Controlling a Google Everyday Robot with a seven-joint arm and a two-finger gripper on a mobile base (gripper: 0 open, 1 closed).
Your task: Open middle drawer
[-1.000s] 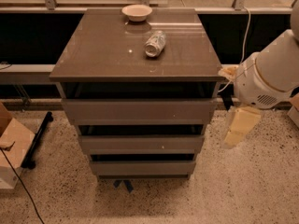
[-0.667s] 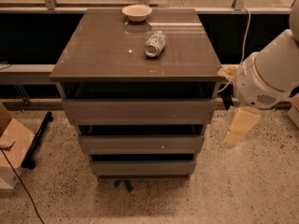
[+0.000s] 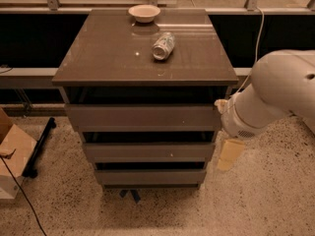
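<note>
The middle drawer (image 3: 147,151) is the second of three taupe-grey fronts on the cabinet, with a dark gap above it. It sits a little behind the upper drawer front (image 3: 142,116) and ahead of the lowest front (image 3: 150,176). My gripper (image 3: 225,132), on a thick white arm, is at the cabinet's right edge, level with the upper and middle fronts. Its pale yellow tip (image 3: 230,154) hangs just right of the middle drawer's right end.
On the cabinet top (image 3: 98,58) lie a tipped can (image 3: 163,45) and a small bowl (image 3: 144,13). A cardboard box (image 3: 12,154) and a black bar (image 3: 40,144) are on the speckled floor at the left. A dark low ledge with railing runs behind.
My gripper and arm have moved left and slightly down, closer to the cabinet's right edge. The drawers, can and bowl have not moved.
</note>
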